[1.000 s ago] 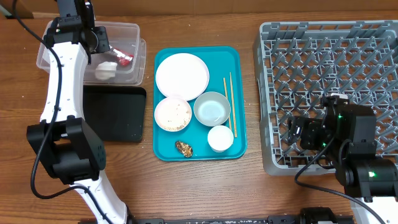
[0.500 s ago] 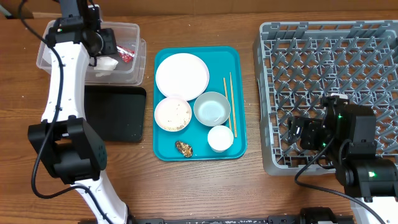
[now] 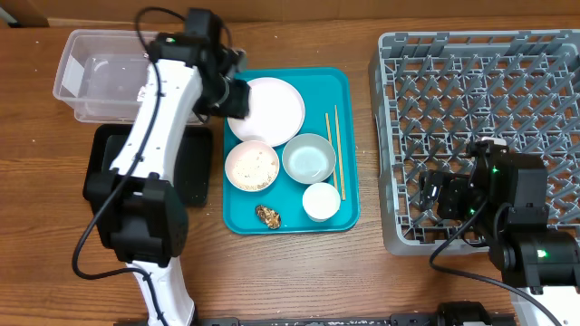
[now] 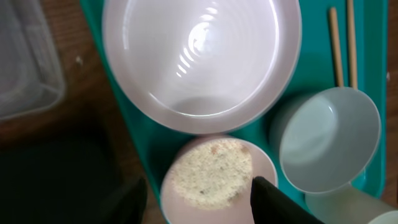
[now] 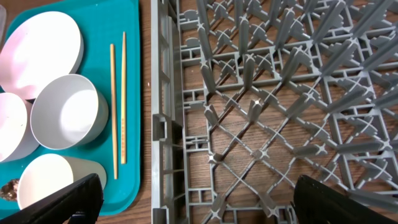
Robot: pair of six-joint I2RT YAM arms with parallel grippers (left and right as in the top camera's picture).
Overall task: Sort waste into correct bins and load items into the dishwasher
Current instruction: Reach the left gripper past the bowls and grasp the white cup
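Observation:
My left gripper (image 3: 232, 97) hangs open over the left side of the teal tray, by the round white plate (image 3: 269, 109). In the left wrist view its fingers (image 4: 273, 202) stand either side of the bowl of rice (image 4: 214, 174), apart from it, with the plate (image 4: 202, 56) beyond. The pale bluish bowl (image 3: 309, 158), white cup (image 3: 321, 201), chopsticks (image 3: 335, 149) and brown scrap (image 3: 267, 215) lie on the tray. My right gripper (image 3: 435, 195) is wide open and empty above the grey dish rack (image 3: 480, 118), near its left wall (image 5: 163, 124).
The clear tub (image 3: 95, 68) stands at the back left, its right end hidden by my left arm. The black tray (image 3: 195, 167) lies in front of it, partly under the arm. The teal tray (image 3: 317, 83) sits between these bins and the rack.
My left arm has swung right from the clear tub to above the teal tray, and its jaws stand wider than a second ago. The right arm has not moved.

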